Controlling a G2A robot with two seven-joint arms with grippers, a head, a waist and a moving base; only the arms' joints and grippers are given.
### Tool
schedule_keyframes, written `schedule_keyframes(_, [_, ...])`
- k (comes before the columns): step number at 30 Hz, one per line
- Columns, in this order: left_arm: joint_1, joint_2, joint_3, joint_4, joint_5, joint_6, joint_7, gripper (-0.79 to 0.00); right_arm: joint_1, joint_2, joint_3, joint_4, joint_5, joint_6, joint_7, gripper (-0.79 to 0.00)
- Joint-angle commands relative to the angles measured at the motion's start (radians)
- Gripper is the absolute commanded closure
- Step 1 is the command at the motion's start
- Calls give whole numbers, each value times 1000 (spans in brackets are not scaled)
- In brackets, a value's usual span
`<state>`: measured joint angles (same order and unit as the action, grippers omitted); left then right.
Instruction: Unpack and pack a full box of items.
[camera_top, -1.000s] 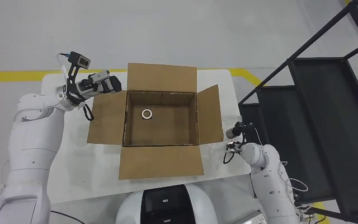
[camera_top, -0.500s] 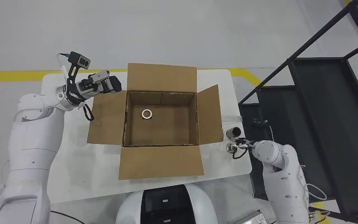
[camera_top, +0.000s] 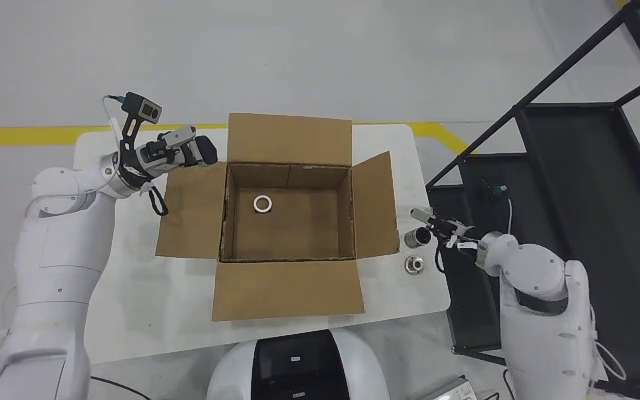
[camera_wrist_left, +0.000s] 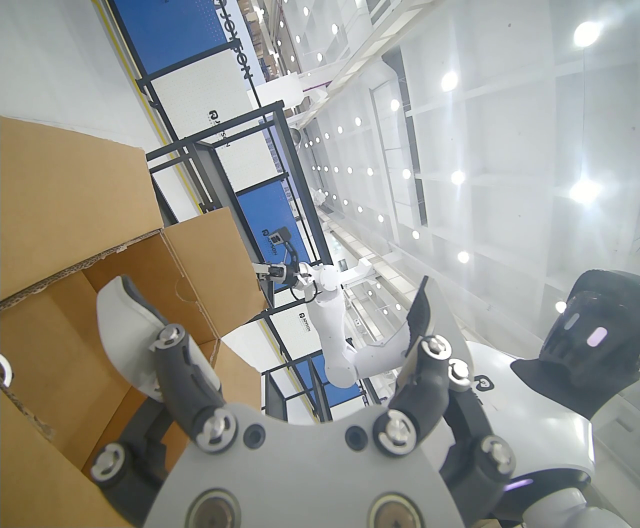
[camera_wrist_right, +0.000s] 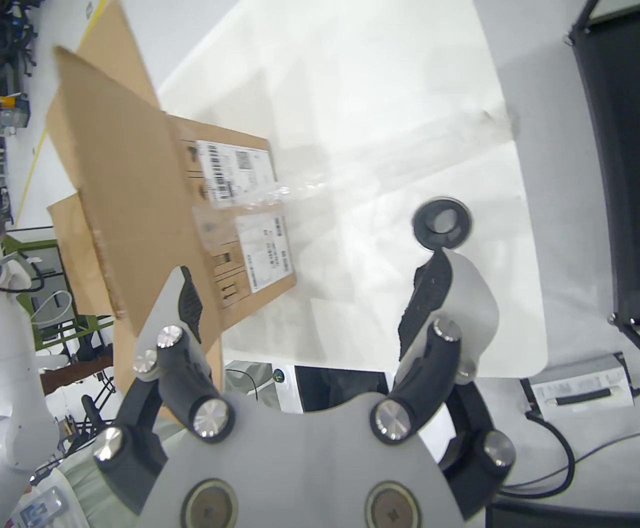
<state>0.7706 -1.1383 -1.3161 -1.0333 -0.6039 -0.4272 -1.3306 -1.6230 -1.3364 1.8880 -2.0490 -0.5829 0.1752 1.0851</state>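
Left pincer (camera_top: 203, 150) raised, right pincer (camera_top: 428, 220) low, each out to its own side, both spread wide.

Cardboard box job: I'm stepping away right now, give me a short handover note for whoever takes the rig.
Left gripper: open, empty, held by the back left corner of the cardboard box.
Right gripper: open, empty, at the right edge of the table, close to the small cylinder.
Box: mid-table, all flaps open, one pale ring on its floor.
Out of the box: the small cylinder and a shiny metal part sit on the table beside the right flap.
Done: apparently those two are unpacked.
Left: lift out the pale ring, then pack everything back.
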Motion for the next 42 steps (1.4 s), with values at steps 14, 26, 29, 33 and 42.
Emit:
schedule_keyframes(14, [0, 0, 0, 0, 0, 0, 0, -785, 16, 6, -198, -168, 126, -112, -77, -785])
schedule_keyframes(26, [0, 0, 0, 0, 0, 0, 0, -785, 241, 16, -515, 0, -15, -182, 37, -785])
schedule_keyframes(29, [0, 0, 0, 0, 0, 0, 0, -785, 330, 17, -590, 69, -43, -222, 103, -785])
schedule_keyframes(33, [0, 0, 0, 0, 0, 0, 0, -785, 444, 12, -675, 169, -58, -233, 135, -785])
schedule_keyframes(42, [0, 0, 0, 0, 0, 0, 0, -785, 602, -9, -818, 353, -104, -207, 85, -785])
